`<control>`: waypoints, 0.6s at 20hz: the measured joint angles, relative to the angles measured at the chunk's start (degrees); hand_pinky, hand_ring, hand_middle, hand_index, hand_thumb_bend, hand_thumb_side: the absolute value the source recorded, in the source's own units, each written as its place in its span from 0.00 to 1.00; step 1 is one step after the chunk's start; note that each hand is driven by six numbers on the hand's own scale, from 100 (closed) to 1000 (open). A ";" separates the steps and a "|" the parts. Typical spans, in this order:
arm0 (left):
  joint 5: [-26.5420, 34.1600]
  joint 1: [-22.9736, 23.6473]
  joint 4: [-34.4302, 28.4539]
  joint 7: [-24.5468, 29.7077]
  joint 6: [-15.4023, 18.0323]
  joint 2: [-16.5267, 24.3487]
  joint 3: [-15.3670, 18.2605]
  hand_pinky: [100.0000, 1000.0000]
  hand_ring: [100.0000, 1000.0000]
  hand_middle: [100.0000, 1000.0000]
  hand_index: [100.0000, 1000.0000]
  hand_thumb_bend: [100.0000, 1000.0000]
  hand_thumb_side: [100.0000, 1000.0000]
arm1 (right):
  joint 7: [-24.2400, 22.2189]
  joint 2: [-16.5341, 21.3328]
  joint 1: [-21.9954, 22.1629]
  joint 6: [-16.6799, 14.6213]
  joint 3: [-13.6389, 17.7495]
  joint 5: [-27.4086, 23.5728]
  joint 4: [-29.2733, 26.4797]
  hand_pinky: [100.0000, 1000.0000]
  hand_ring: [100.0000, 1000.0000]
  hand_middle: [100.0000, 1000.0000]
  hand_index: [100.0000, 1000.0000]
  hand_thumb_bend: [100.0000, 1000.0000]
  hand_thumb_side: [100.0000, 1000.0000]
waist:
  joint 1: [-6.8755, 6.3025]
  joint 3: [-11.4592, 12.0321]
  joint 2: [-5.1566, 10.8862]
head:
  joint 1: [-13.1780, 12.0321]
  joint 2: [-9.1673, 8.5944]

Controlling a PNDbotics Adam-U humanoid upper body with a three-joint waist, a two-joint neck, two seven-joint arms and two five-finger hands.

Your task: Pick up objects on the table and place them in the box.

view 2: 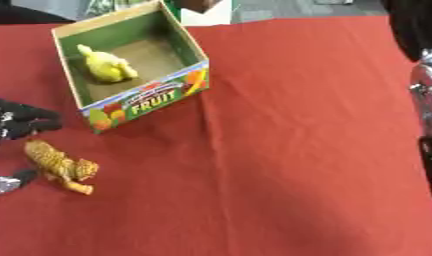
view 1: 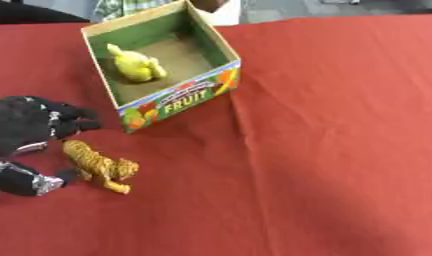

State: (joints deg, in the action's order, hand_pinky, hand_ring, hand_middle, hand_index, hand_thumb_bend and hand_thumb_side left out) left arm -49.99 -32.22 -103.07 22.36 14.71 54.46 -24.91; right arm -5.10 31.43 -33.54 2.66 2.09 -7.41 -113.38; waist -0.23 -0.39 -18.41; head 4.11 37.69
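Note:
A cardboard box (view 1: pixel 180 102) with green inner walls and a "FRUIT" label stands at the upper left of the red table. A yellow toy animal (view 1: pixel 136 66) lies inside it. Just below the box's front corner, an orange striped tiger toy (view 1: pixel 99 166) lies on the cloth. My left hand (view 1: pixel 27 125) comes in from the left edge. Its fingers are spread above the tiger and its thumb (view 1: pixel 46 181) is at the tiger's rear end, so the toy lies in the gap between them. Only black and silver parts of my right arm (view 2: pixel 425 85) show at the right edge.
The red cloth (view 1: pixel 333 150) covers the whole table, with a crease running down from the box's right corner. Beyond the far edge are a white object and some cloth behind the box.

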 measured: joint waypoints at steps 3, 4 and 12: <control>2.12 -0.76 0.36 2.56 -1.28 -0.44 -0.22 0.62 0.84 0.89 0.97 0.19 0.39 | -0.17 -0.03 0.11 0.14 0.02 0.21 0.00 0.91 0.78 0.69 0.84 0.00 1.00 | -0.04 -0.15 -0.24 | 0.00 -0.14; 2.70 -1.00 0.54 3.42 -1.63 -0.59 -0.46 0.62 0.84 0.89 0.97 0.20 0.38 | -0.20 -0.04 0.13 0.16 0.02 0.26 0.00 0.91 0.78 0.69 0.84 0.00 1.00 | -0.04 -0.24 -0.27 | 0.00 -0.20; 5.44 -2.83 1.61 10.43 -2.54 -1.58 -2.26 0.60 0.80 0.80 0.91 0.21 0.34 | -0.50 -0.50 0.28 0.50 0.06 0.36 0.00 0.91 0.78 0.69 0.84 0.00 1.00 | -0.16 -0.69 -0.63 | -0.01 -0.47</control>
State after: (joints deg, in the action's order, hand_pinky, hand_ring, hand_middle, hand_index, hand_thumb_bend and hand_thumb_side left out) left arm -44.56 -35.05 -101.46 32.79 12.18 52.88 -27.17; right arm -5.61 30.94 -33.26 3.16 2.15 -7.05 -113.38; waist -0.39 -1.08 -19.05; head 4.10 37.21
